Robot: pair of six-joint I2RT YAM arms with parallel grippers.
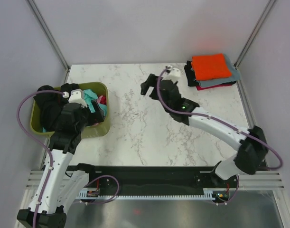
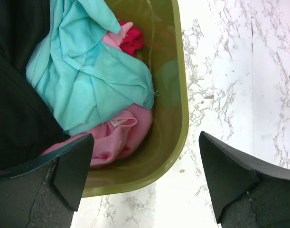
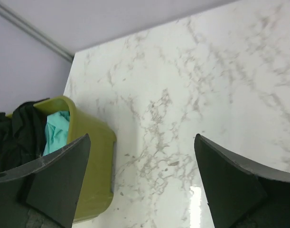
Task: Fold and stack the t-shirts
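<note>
Left pincer (image 2: 142, 178), spread wide and empty, hangs over the rim of the olive tub (image 2: 177, 123) at the left of the worktop (image 1: 135, 135). Best to drop onto the teal t-shirt (image 2: 88, 80) on top and pinch it alone, clear of the pink t-shirt (image 2: 123, 137). Right pincer (image 3: 142, 180), equally wide and empty, hovers mid-worktop.
</note>
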